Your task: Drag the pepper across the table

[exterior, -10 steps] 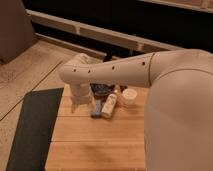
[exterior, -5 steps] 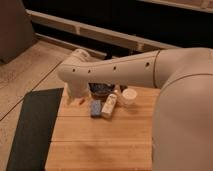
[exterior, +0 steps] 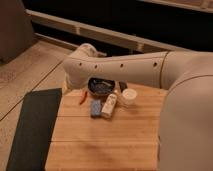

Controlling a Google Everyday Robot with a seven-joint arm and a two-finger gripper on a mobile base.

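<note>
The robot's pale arm (exterior: 125,70) reaches from the right across the far end of the table (exterior: 105,142), a light bamboo board. A dark grey mat (exterior: 30,125) lies on the floor along the table's left side. At the far edge sits a dark bowl (exterior: 101,86). Just nearer are a white bottle (exterior: 109,106) lying on its side, a small white cup (exterior: 129,96) to its right and a blue block (exterior: 95,107) to its left. The gripper (exterior: 69,89) hangs at the far-left corner, well above the wood. The arm's end hides it, so it cannot be told whether it is open or shut. The pepper (exterior: 82,98), a thin red-orange sliver, lies on the table just right of the gripper and left of the blue block. Over the past second the arm's end has edged toward the left edge, while the pepper appears almost where it was. By that reading the drag is not under way, and there is no contact with the pepper.
</note>
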